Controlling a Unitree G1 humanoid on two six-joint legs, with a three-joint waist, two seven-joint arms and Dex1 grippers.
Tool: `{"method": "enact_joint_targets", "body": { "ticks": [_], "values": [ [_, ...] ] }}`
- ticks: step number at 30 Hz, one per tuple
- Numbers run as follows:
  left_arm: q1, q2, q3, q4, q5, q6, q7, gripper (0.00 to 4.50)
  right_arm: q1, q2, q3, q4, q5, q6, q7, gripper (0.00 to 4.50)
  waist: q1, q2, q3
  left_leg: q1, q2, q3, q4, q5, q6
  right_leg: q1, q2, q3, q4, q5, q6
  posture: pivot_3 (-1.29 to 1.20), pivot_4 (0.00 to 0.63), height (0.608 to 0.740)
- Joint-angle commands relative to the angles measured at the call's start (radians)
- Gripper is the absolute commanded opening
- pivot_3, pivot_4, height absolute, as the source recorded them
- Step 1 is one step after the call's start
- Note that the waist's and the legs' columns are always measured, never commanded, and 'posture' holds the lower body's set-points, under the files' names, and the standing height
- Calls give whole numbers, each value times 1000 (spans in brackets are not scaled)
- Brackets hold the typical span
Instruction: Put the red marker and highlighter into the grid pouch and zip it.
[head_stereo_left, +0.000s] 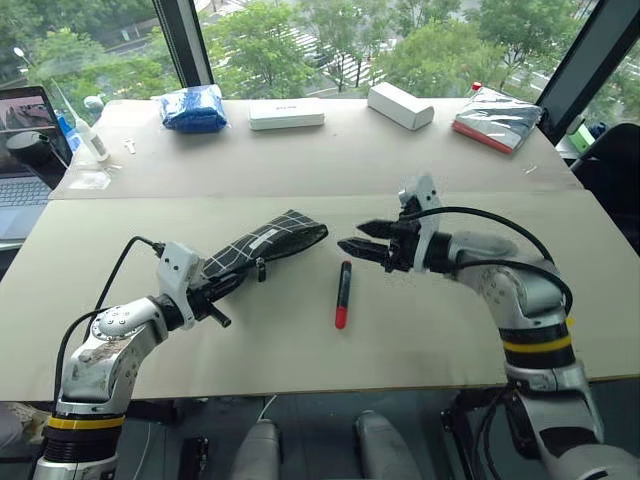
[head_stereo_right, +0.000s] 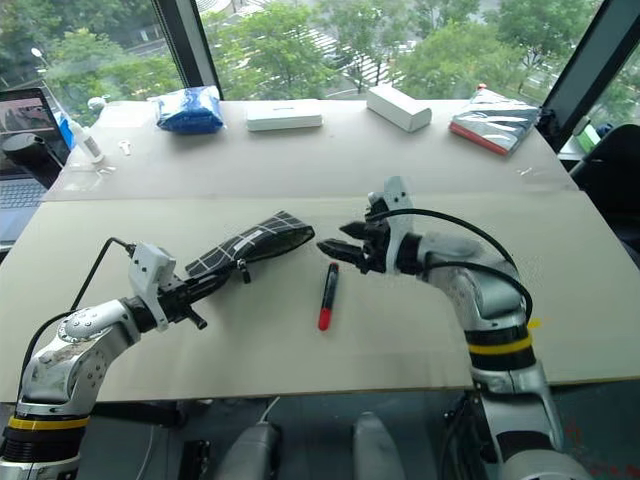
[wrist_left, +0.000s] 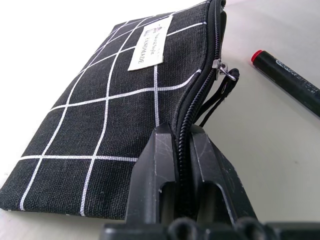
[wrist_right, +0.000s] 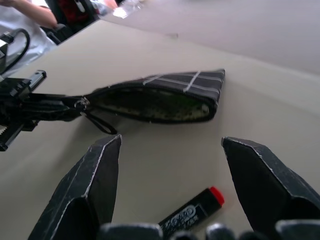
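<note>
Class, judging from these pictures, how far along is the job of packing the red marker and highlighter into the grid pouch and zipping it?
Done: something greenish lies inside the open grid pouch, possibly the highlighter. In hand: the left gripper pinches the pouch's zipper edge. Left: the red marker still lies on the table below the open right gripper; then zipping.

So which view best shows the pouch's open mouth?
The right wrist view: it looks straight into the grid pouch, unzipped. The left wrist view shows its side and zipper edge; both eye views show it edge-on.

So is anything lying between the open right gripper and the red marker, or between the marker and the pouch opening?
Nothing visible. The red marker lies alone on bare table just below the right gripper, and the grid pouch, pinched by the left gripper, gapes beside it.
</note>
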Motion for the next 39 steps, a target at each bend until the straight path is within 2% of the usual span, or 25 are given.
{"method": "enact_joint_targets", "body": {
  "ticks": [1, 10, 19, 25, 31, 34, 39],
  "values": [
    [0, 1, 13, 3, 8, -38, -10, 0, 70, 41, -6, -178, 5, 147, -144, 3573, 2, 0, 0, 0, 0, 0, 0, 0, 0, 1, 0, 0, 0, 0, 0, 0, 150, 740],
    [-45, -31, -28, 59, 29, -72, -17, 0, 127, 115, 50, -240, -77, 212, -319, 3573, 8, 0, 0, 0, 0, 0, 1, 0, 0, 1, 0, 0, -1, 0, 0, 0, 150, 740],
    [-24, -52, -17, -22, 13, -31, 21, 0, 125, 163, 110, -170, -121, 205, -351, 3573, 6, 0, 0, 0, 0, 0, 1, 0, 0, 1, 0, 0, -1, 0, 0, 0, 150, 740],
    [-13, -57, -4, -72, -2, 6, 46, 0, 130, 148, 175, -114, -179, 157, -357, 3573, 6, 0, 0, 0, 0, 0, 1, 0, 0, 1, 0, 0, -1, 0, 0, 0, 150, 740],
    [-17, -50, 11, -96, -22, 27, 61, 0, 168, 63, 281, -50, -276, 15, -336, 3573, 5, -1, 0, 1, 0, 0, 1, 0, 0, 2, 0, 0, -1, 0, 0, 0, 150, 740],
    [-12, -41, 21, -108, -33, 32, 59, 0, 176, 15, 313, -1, -330, -77, -322, 2793, 5, -1, -1, 2, 0, 0, 1, 0, 0, 3, 0, 0, -1, 0, 0, 0, 150, 740],
    [-1, -42, 24, -115, -30, 26, 57, 0, 178, -45, 349, 54, -401, -214, -286, 1081, 11, -2, -1, 2, 0, 0, 3, 0, 0, 4, 0, 0, -1, 0, 1, 0, 150, 740]
  ]
}}
